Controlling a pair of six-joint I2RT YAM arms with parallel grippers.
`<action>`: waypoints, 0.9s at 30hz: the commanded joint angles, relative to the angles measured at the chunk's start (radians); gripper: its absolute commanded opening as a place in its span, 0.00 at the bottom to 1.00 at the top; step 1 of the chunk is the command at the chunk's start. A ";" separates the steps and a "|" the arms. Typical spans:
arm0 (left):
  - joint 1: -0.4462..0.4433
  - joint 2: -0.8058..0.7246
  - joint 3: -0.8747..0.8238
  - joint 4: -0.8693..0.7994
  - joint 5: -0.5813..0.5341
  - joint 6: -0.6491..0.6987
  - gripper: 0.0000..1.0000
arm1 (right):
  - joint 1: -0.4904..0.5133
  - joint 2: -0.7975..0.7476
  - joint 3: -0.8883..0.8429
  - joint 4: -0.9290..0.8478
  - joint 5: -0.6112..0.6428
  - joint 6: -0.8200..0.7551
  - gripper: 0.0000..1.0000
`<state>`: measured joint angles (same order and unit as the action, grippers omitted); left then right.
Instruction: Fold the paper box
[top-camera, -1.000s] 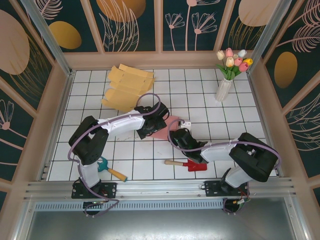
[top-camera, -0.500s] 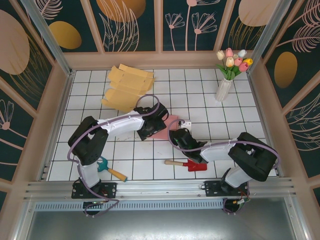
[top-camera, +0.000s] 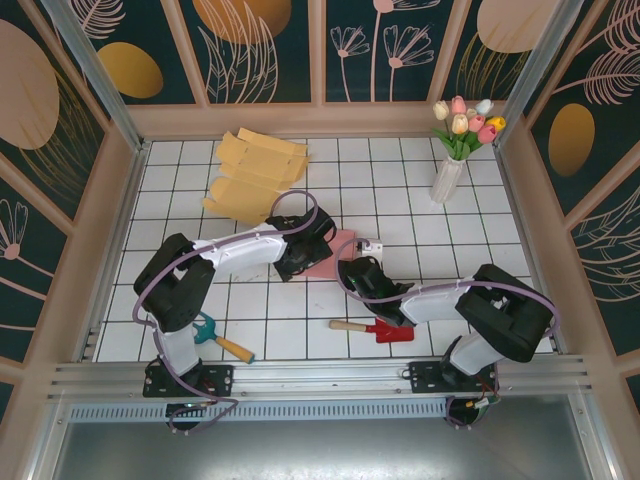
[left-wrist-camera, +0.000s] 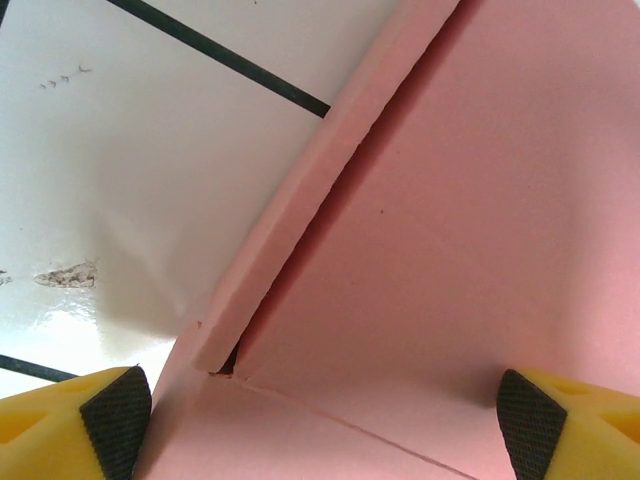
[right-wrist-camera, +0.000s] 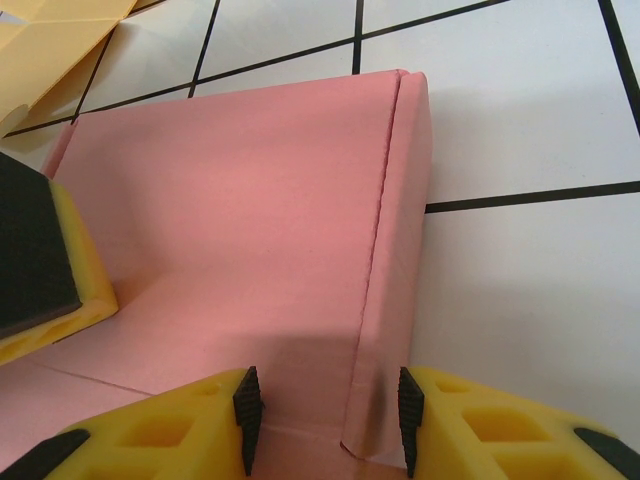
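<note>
The white tiled table (top-camera: 480, 250) takes up the middle of the top view, with both arms reaching in from the bottom edge. The left arm (top-camera: 240, 250) stretches from the lower left toward the centre, and the right arm (top-camera: 440, 298) reaches from the lower right toward the same spot.

A stack of flat yellow cardboard blanks (top-camera: 255, 175) lies in the upper left of the table. A white vase (top-camera: 447, 180) of tulips (top-camera: 465, 122) stands at the upper right.

The pink paper box (top-camera: 332, 252) lies partly folded at the centre, between the two grippers. The left gripper (top-camera: 300, 255) sits on its left side. In the left wrist view its jaws are spread wide, the pads (left-wrist-camera: 115, 415) in the bottom corners and the pink sheet (left-wrist-camera: 450, 250) with a raised flap between them.

The right gripper (top-camera: 355, 275) meets the box from the lower right. In the right wrist view its jaws (right-wrist-camera: 325, 410) are parted, gripping nothing, with the box's upturned right-hand flap (right-wrist-camera: 400, 220) between them, close to the right-hand pad.

A red toy shovel (top-camera: 375, 329) lies at the lower centre, and a teal and orange tool (top-camera: 222, 340) at the lower left.
</note>
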<state>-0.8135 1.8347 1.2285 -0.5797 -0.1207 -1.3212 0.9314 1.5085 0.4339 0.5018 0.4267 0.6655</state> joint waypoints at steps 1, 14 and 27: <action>-0.002 0.009 0.005 0.001 -0.012 0.002 0.91 | 0.007 0.013 -0.009 -0.044 -0.017 0.014 0.45; -0.002 -0.001 -0.009 0.047 0.046 -0.023 0.85 | 0.008 0.007 -0.015 -0.043 -0.017 0.014 0.44; -0.002 0.012 -0.050 0.078 0.031 -0.019 0.82 | 0.009 0.005 -0.025 -0.034 -0.025 0.017 0.44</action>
<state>-0.8135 1.8328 1.2068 -0.5510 -0.1131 -1.3224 0.9310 1.5082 0.4324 0.5022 0.4374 0.6689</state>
